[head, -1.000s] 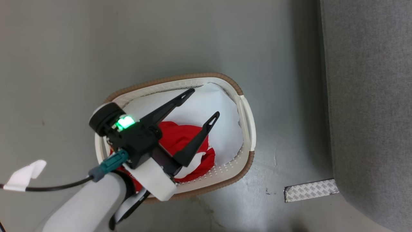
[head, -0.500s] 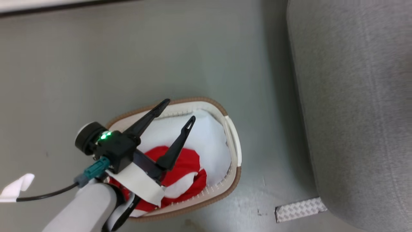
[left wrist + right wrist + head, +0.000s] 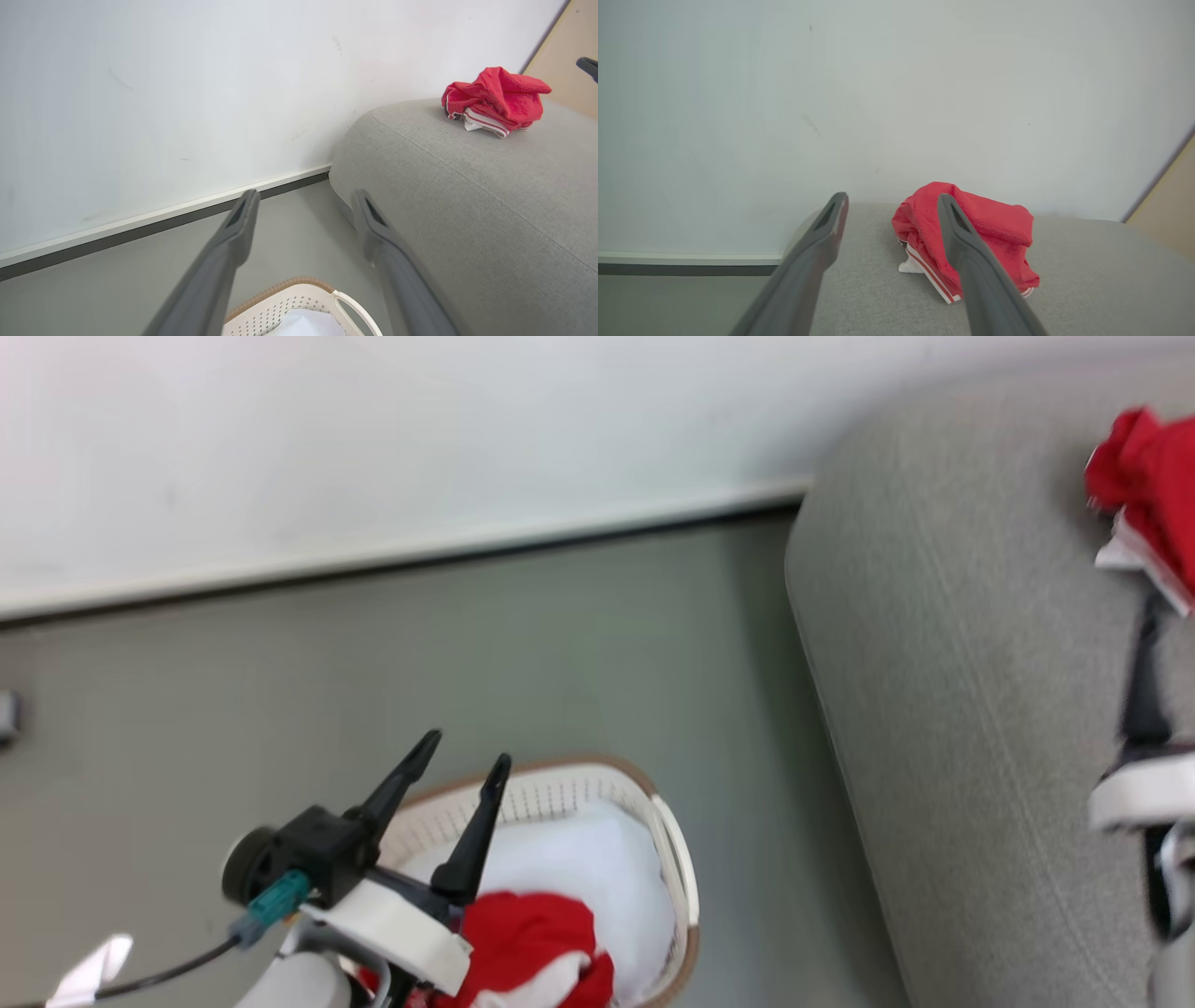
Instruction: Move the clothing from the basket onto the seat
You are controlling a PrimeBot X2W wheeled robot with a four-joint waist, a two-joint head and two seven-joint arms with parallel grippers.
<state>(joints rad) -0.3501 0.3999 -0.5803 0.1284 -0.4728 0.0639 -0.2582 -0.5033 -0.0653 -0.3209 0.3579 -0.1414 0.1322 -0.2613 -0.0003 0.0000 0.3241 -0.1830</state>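
The left gripper gapes empty over the oval white perforated basket of red clothing, the right gripper spread empty before a crumpled red garment on the grey upholstered seat.

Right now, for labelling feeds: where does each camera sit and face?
Head view: on the head, looking down at basket and seat; left gripper, open, shows.
Left wrist view: along its own fingers toward wall and seat.
Right wrist view: along right gripper, open, toward wall.
Both wrist views share the red garment on the seat.
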